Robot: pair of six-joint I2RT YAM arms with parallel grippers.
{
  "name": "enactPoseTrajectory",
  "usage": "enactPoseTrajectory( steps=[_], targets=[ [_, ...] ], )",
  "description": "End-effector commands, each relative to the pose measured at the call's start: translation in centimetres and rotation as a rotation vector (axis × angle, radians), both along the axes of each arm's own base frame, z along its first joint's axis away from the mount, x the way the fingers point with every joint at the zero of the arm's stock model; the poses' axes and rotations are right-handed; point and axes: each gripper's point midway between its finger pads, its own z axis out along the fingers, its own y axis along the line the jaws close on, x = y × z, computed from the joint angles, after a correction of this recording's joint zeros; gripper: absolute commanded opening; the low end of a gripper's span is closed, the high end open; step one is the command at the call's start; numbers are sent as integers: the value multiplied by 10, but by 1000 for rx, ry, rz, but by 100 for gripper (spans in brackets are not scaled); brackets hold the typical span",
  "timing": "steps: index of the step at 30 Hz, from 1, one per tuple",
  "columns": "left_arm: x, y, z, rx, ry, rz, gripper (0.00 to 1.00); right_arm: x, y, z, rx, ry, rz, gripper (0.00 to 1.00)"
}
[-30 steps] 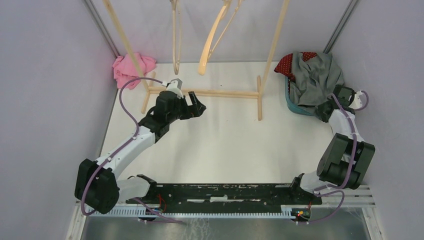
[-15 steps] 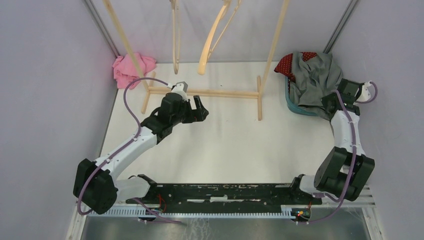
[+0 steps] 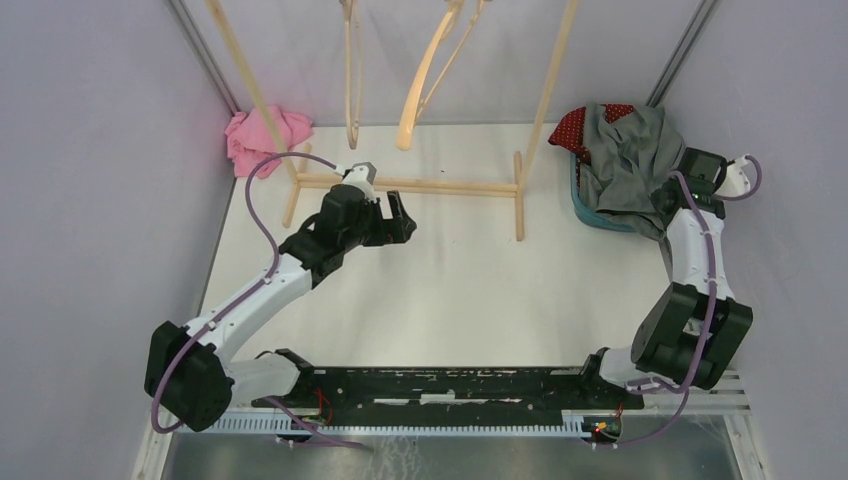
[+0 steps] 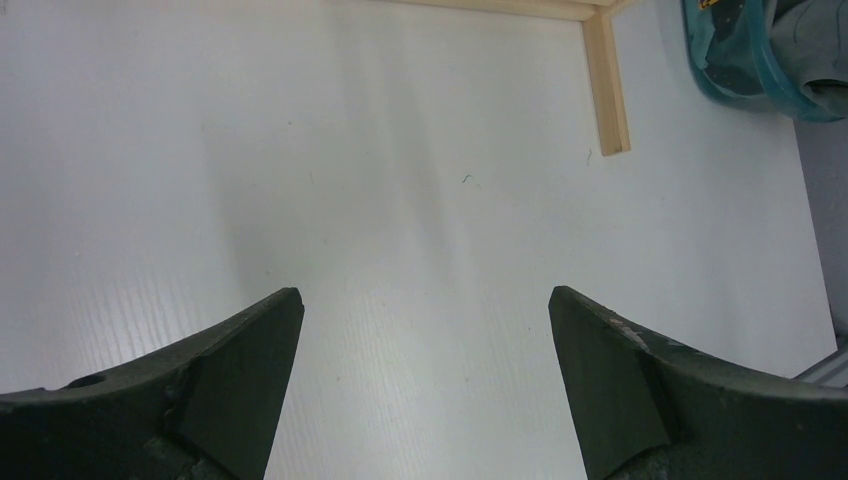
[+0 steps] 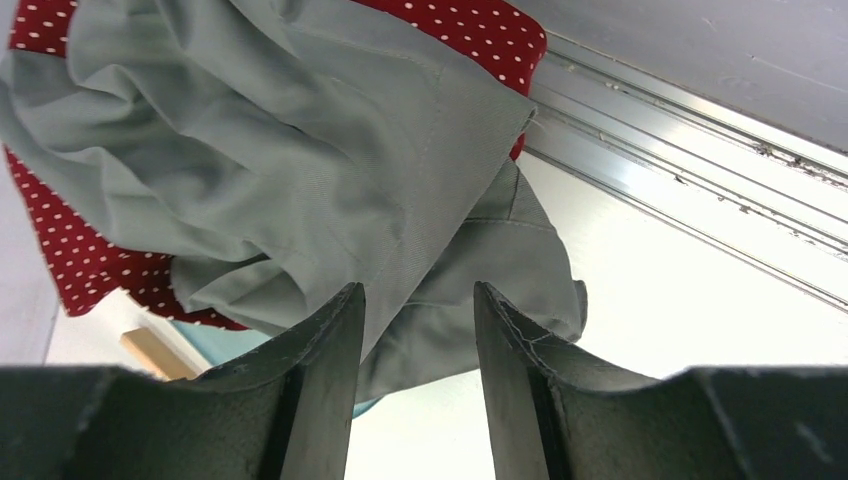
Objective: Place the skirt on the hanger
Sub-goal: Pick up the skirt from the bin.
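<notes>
Left hand (image 4: 425, 330) is seen wide open over bare desk (image 4: 400, 150) in its wrist view; hangers (image 3: 410, 120) on the rack (image 3: 440, 186) are shown only from above. Far right: grey skirt (image 5: 300, 150) is heaped over red dotted cloth (image 5: 60, 250) in teal basket (image 3: 600, 218). Right hand (image 5: 415, 300) is noted partly parted near it with nothing gripped, a detail given only by its wrist view.

Table (image 3: 450, 290) open midway (rack base (image 3: 440, 186), hangers (image 3: 414, 100) crowd behind).

Grey skirt (image 3: 628, 165) heaped in teal basket (image 3: 598, 220), hangers (image 3: 418, 90) on wooden rack (image 3: 420, 186), pink cloth (image 3: 262, 140) back left
</notes>
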Motion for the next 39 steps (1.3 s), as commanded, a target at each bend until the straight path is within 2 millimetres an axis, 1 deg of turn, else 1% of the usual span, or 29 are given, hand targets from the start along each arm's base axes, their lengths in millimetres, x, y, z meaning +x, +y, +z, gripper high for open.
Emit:
enactPoseTrajectory(
  steps=[1,4,9,13,18,21,25,28,31,34,39],
  targets=[
    [10,-3,25,23,-76,-29,100,1,-9,-13,-12,37,-48,49],
    [11,-3,25,24,-79,-26,100,3,-13,-17,-15,45,-65,48],
    [15,-5,19,35,-65,-25,100,6,-21,-21,-25,63,-95,45],
    [17,4,21,62,-79,12,100,17,-24,-29,-6,68,-97,44],
    [17,4,22,60,-87,11,100,29,-29,-31,-1,79,-101,42],
    [18,3,18,71,-76,5,100,35,-32,-24,-13,64,-100,41],
    [18,4,19,73,-79,5,100,42,-35,-7,-31,34,-97,41],
    [16,5,20,75,-80,5,100,49,-36,-1,-30,25,-92,41],
    [16,6,23,76,-84,8,100,54,-35,-3,-24,32,-81,40],
    [15,7,25,76,-87,9,100,57,-35,-5,-21,35,-73,34],
    [14,7,24,73,-82,7,100,53,-29,-13,-22,50,-67,34]
  ],
)
